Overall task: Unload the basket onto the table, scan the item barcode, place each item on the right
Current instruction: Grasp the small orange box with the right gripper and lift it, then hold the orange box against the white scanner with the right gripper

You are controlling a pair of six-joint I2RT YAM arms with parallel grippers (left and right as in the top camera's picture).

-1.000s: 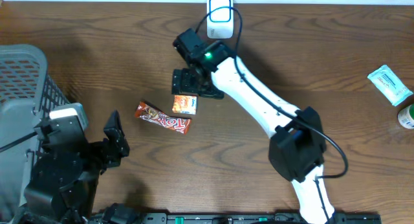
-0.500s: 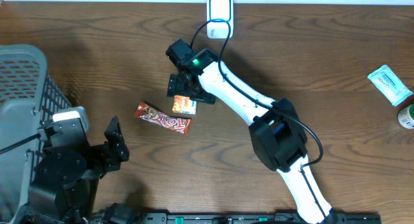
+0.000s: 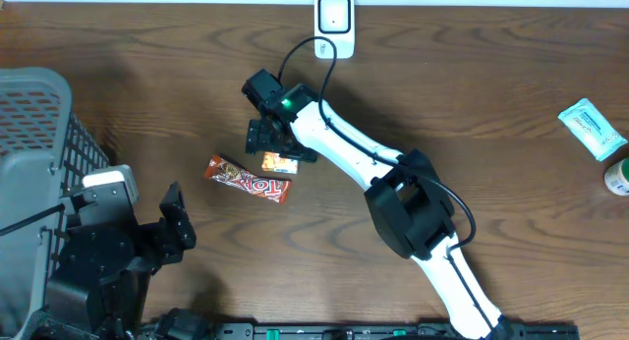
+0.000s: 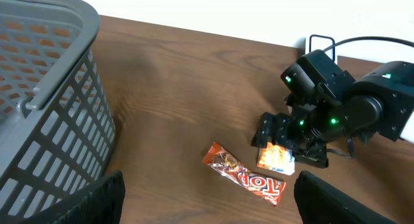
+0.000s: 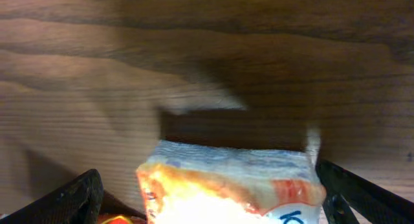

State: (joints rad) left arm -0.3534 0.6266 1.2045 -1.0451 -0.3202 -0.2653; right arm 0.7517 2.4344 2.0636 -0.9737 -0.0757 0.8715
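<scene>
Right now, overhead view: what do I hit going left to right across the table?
basket → left gripper → candy bar → white scanner → teal packet. The orange pack lies just behind the bar, so it is left out.

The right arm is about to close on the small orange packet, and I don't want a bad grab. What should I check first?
1. Right gripper open: ok.
2. Orange packet between its fingers, right wrist view: ok.
3. Candy bar clear of the fingers: cannot tell; it lies close beside the packet.
4. Barcode face located: cannot tell.
5. Left gripper open, parked by the basket, away from the packet: ok.
6. White scanner at the far edge uncovered: ok.
</scene>
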